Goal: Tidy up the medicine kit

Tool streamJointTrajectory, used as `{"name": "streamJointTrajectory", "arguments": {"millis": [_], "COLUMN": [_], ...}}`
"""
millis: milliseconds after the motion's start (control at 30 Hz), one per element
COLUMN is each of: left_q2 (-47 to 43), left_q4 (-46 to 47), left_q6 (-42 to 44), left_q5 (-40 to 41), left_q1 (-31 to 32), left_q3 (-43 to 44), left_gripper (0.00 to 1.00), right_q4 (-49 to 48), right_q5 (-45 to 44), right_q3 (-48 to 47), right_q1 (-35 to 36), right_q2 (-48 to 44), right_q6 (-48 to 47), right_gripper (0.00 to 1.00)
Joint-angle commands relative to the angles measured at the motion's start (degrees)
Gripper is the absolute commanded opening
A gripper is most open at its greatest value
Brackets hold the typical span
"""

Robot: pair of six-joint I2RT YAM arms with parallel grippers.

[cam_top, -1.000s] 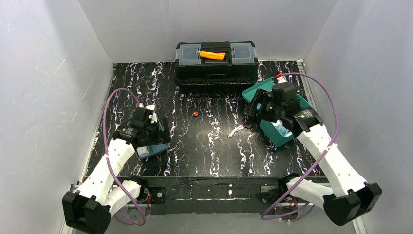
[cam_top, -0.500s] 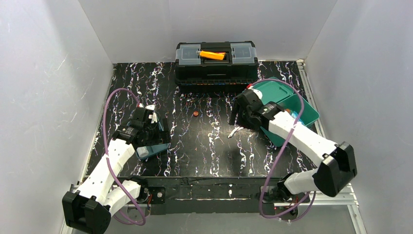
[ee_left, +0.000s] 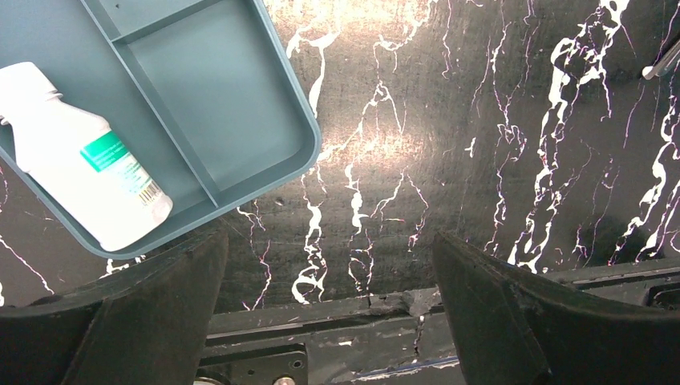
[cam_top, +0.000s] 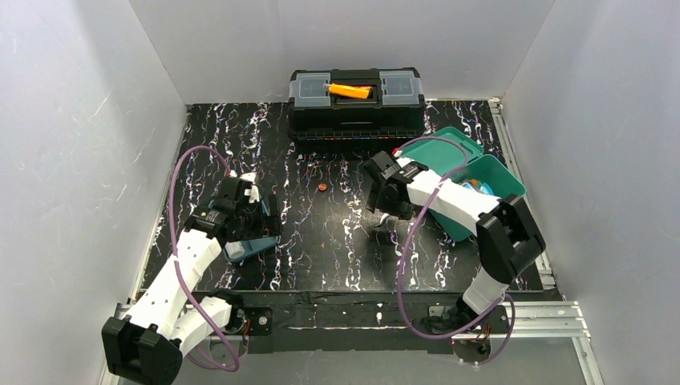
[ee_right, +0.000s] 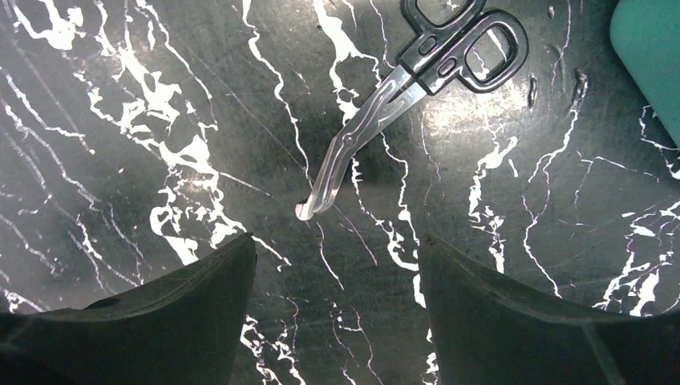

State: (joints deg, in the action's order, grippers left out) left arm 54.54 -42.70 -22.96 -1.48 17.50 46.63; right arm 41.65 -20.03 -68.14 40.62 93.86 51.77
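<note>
The medicine kit (cam_top: 481, 172), a teal box with its lid open, sits at the right of the table; its corner shows in the right wrist view (ee_right: 653, 56). Its darker teal divided tray (cam_top: 252, 245) lies apart at the left and holds a white bottle (ee_left: 80, 160) in the left wrist view, tray (ee_left: 208, 96). My left gripper (cam_top: 255, 223) hovers by the tray, open and empty (ee_left: 329, 273). My right gripper (cam_top: 385, 210) is open and empty (ee_right: 337, 265) just above bandage scissors (ee_right: 401, 88) with black handles lying on the table.
A black toolbox (cam_top: 356, 100) with an orange tool lying on top stands at the back centre. A small reddish-brown thing (cam_top: 321, 188) lies mid-table. The kit holds a small blue and orange item (cam_top: 469, 186). White walls enclose the table.
My right arm has come down and slightly left to above the scissors, uncovering more of the kit. The left arm has not moved.
</note>
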Motion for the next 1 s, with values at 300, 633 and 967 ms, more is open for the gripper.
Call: {"name": "streamJointTrajectory", "arguments": {"millis": [300,633,967], "left_q2": [-1.36,-1.32,-1.05], "left_q4": [-0.55,-0.57,-0.46], "left_q6": [0.51,0.64,0.63], "left_q5": [-1.67,-1.95,-2.13], "left_q1": [0.20,0.21,0.25], "left_q3": [1.26,1.26,1.18], "left_gripper": [1.00,1.00,1.00], "right_q4": [0.96,0.45,-0.86], "right_q5": [-1.59,-1.43,-0.84], "right_q3": [-4.46,-5.07,-4.12], "right_q1": [0.36,0.34,0.36], "right_q2": [8.76,12.82,13.88], "right_q6": [5.77,5.82,5.98], "right_gripper": [0.73,0.65,0.47]}}
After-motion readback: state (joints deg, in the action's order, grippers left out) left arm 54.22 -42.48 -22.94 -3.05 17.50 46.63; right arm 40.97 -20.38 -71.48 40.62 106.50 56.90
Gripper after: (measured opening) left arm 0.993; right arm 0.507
